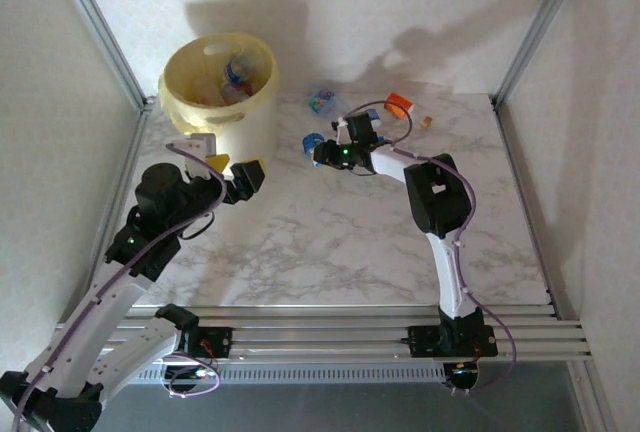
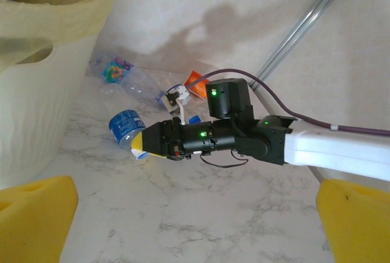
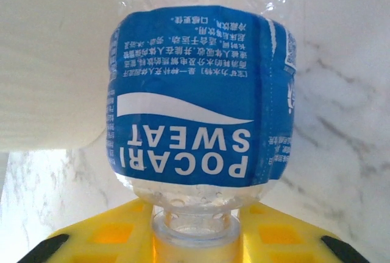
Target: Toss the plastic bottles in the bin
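Desk (image 1: 330, 242): marble-patterned, with both arm bases at its near edge.

Left gripper (image 1: 248, 174): over the left part of the desk, just beside the near side of the bin's wall. Its jaws are released. The left wrist view shows the yellow pads (image 2: 36, 217) wide apart with nothing between them.

Right gripper (image 2: 146, 146): reaches in from the right to the middle of the desk's far half. Its jaws are clenched on the neck end of the blue-labelled bottle (image 3: 201, 111).

- The bottle is crushed and clear, and its wrapper reads POCARI SWEAT.
- Its long axis runs in line with the fingers, with the neck held at the gripper.
- The base points away from the gripper, leftward toward the bin.
- The bottle is near the bin's right side and apart from it.
- Whether it touches the desk cannot be told.

Bin (image 1: 250, 117): round and pale yellow, with a cut-out handle hole. It stands at the far-left corner of the desk. Several bottles (image 1: 236, 74) lie heaped inside it, and their directions cannot be made out.

Far edge of the desk, right of the bin:

- A clear bottle (image 2: 119, 71) with a many-coloured label lies on its side.
- An orange bottle (image 1: 400, 104) lies further right along the same edge, well apart from the bin.
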Controlling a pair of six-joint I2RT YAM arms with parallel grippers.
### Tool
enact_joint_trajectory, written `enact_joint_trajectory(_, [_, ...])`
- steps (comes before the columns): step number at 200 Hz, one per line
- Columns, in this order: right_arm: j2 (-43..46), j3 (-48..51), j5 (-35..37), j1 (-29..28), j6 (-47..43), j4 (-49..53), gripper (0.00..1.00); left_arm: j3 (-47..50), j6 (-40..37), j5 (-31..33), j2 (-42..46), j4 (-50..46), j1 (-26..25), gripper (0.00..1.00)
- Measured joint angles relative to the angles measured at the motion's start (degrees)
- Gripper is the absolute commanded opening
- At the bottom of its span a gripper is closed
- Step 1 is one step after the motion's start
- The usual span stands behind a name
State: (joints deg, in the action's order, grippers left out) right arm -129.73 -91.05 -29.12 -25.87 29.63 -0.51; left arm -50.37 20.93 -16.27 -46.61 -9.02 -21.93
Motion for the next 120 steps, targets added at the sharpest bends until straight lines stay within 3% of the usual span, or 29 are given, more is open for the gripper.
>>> enact_joint_trajectory(69, [19.54,19.12,1.44,-1.22,1.07,-8.72,0.24,0.81,5.29,-2.03,-8.11,7.39,-3.50,1.00])
enact_joint_trajectory(120, [36.04,31.30,5.16,-6.01,-1.53,-12.76,0.24,0.76,10.58,-2.16,-17.51,13.16,-6.69,1.00])
